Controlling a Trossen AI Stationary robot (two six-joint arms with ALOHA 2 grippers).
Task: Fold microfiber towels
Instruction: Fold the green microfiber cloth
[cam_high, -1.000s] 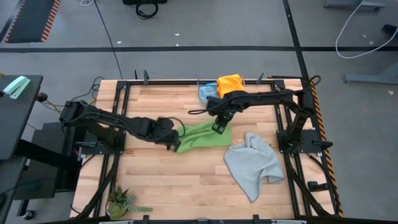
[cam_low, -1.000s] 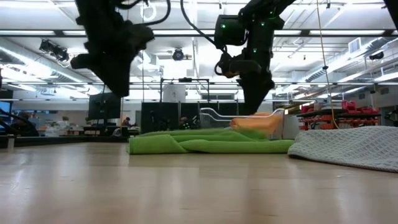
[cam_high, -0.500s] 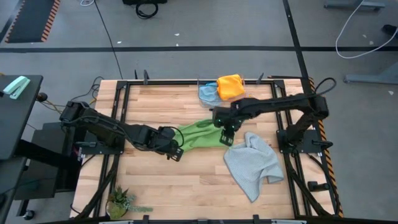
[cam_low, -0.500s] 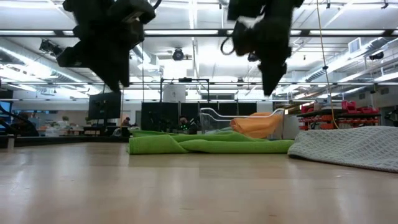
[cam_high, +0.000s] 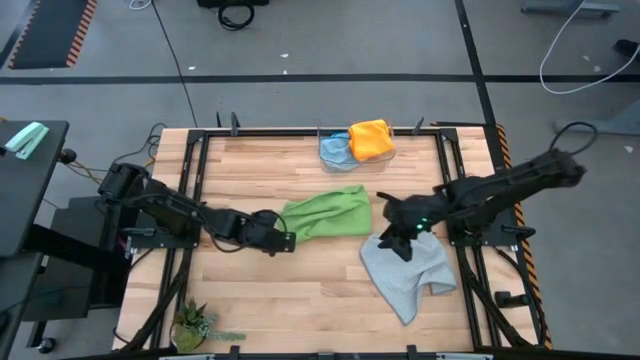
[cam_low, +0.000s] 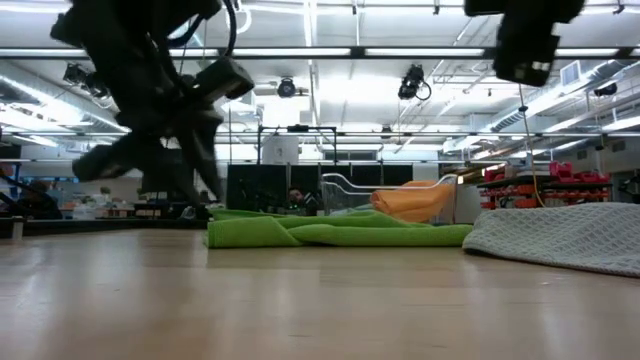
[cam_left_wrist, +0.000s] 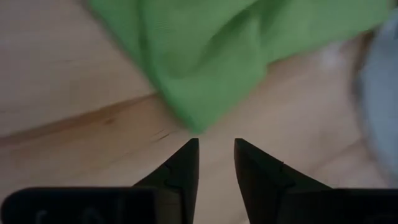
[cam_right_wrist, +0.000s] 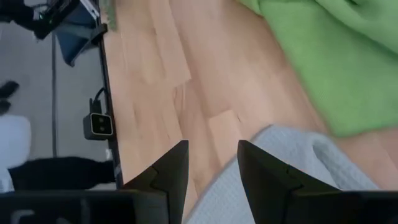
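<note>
A bright green towel (cam_high: 328, 215), folded over, lies flat mid-table. My left gripper (cam_high: 286, 241) hangs low at its near left corner (cam_left_wrist: 191, 119), open, with the tips just short of the cloth and nothing between them. A light grey towel (cam_high: 405, 270) lies crumpled at the near right. My right gripper (cam_high: 400, 247) hovers open over its far left edge (cam_right_wrist: 292, 165), high above it in the low view. A yellow-orange towel (cam_high: 371, 138) rests partly on a light blue one (cam_high: 335, 150) at the far edge.
A small potted plant (cam_high: 195, 322) stands at the near left corner. Black frame rails (cam_high: 196, 170) run along both sides of the wooden table. Bare wood lies between the green towel and the near edge.
My right gripper has swung from above the green towel's right edge toward the near right and risen, and now hangs over the grey towel. My left gripper has sunk and rolled at the green towel's left end. The green towel has settled flatter at its right end.
</note>
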